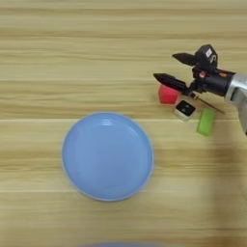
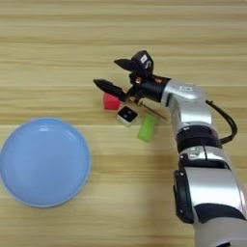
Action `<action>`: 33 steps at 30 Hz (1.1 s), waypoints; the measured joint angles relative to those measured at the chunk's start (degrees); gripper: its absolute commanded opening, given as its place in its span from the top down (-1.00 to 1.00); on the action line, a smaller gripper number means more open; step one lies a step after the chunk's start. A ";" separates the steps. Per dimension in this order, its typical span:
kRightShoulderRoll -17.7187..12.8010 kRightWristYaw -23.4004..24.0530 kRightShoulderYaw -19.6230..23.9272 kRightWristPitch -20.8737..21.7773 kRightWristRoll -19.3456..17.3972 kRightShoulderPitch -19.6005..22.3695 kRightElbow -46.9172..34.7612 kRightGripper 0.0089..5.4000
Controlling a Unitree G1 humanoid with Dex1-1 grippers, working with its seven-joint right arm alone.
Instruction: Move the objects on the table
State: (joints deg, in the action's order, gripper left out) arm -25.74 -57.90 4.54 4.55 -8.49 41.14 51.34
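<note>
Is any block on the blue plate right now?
No, the blue plate holds nothing; the red cube, white cube and green bar lie on the table beside it.

My fingers [image 2: 112,74] are spread above the red cube [image 2: 111,102]; the white cube [image 2: 127,115] and green bar [image 2: 147,127] sit just right, blue plate [image 2: 43,161] nearer left.

Blue plate [image 1: 107,155]: large, round, shallow, with a pale rim. It lies flat, well apart from the gripper [image 1: 164,67], below it and to its left in both eye views.

Thin stick [image 2: 150,110]: slim and dark, slanting down to the right, lying just right of the gripper and below it.
</note>
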 measured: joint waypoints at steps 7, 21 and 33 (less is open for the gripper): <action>0.93 4.72 -1.44 3.28 4.39 1.28 5.90 -0.99; 1.76 11.20 -3.01 7.27 9.57 2.88 12.19 -0.99; 2.22 13.54 -4.00 7.33 11.70 3.53 17.61 -0.99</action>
State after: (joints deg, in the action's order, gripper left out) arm -23.52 -44.37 0.54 11.88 3.22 44.68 68.95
